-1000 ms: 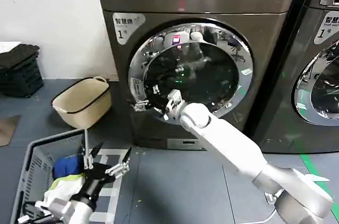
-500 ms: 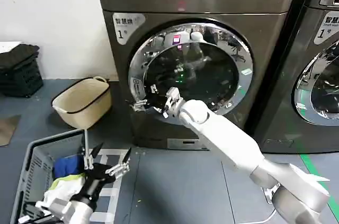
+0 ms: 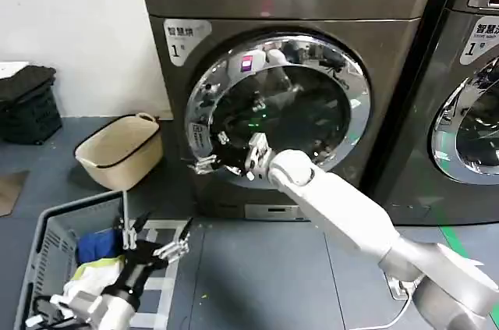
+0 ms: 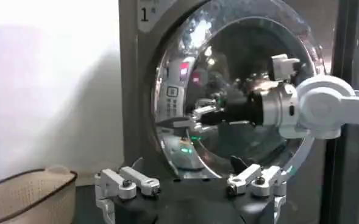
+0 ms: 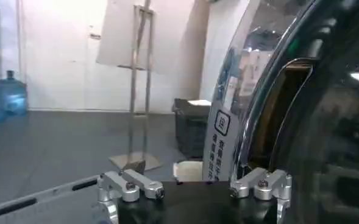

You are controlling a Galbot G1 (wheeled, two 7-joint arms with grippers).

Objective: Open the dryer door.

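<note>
Chrome rim meets the right gripper [image 3: 209,163] at the door [image 3: 277,108]'s lower left edge; its fingers [image 4: 199,114] are spread, one hooked behind the rim, and the door looks swung slightly out from the dryer [image 3: 288,2]. Low at the left, the left gripper [image 3: 158,238] hangs open and empty above a grey basket [image 3: 47,248] of clothes. A beige tub [image 3: 121,150] sits on the grey floor [image 3: 257,267] by the white wall [image 3: 70,10].
</note>
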